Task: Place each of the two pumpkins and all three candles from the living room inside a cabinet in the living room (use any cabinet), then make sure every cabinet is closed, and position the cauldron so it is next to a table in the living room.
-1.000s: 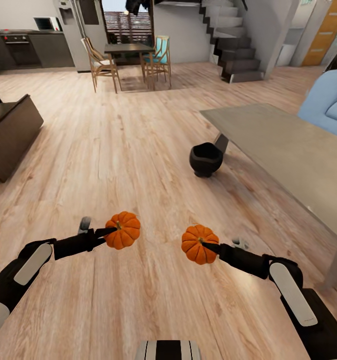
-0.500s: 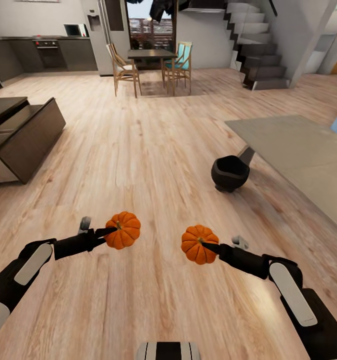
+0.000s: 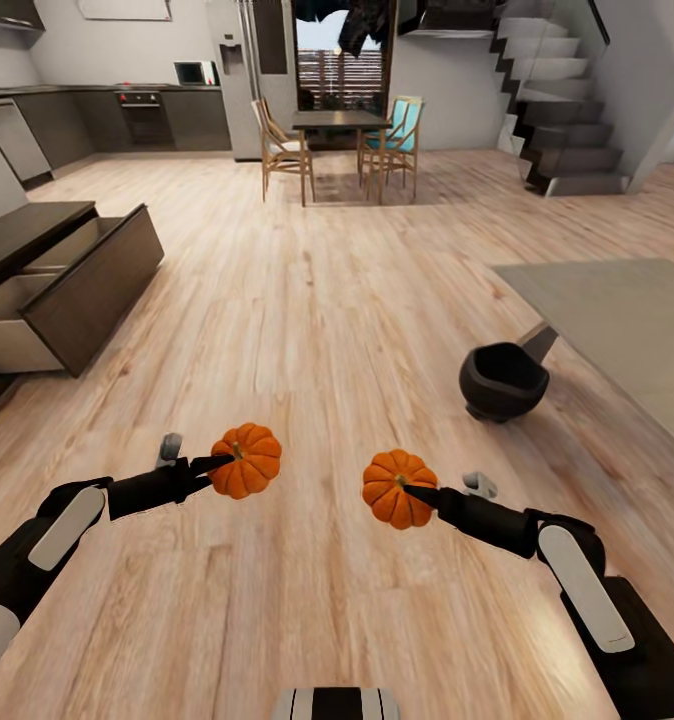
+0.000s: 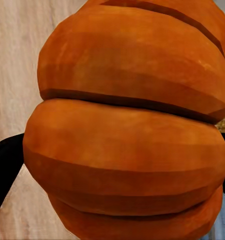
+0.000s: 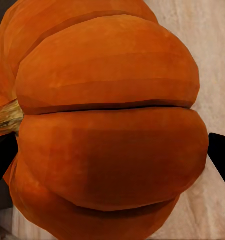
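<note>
Two orange ribbed pumpkins hang above the wood floor in the head view. My left gripper [image 3: 220,463] is shut on the left pumpkin [image 3: 247,460], which also looms close in the left wrist view [image 4: 127,125]. My right gripper [image 3: 409,490] is shut on the right pumpkin [image 3: 397,488], seen up close with its stem in the right wrist view [image 5: 107,130]. The black cauldron [image 3: 502,380] stands on the floor at the right, beside a leg of the grey table [image 3: 627,320]. The dark brown cabinet [image 3: 67,280] is at the left with a drawer pulled out, its pale inside showing.
Bare wood floor lies between me and the cabinet. Far back stand a dining table with chairs [image 3: 339,135], grey kitchen units [image 3: 127,115] and a staircase [image 3: 562,110].
The whole view has swung to the left: cabinet, cauldron and table have slid rightward in the picture and more of the open drawer shows. Both pumpkins stay held in the same spots.
</note>
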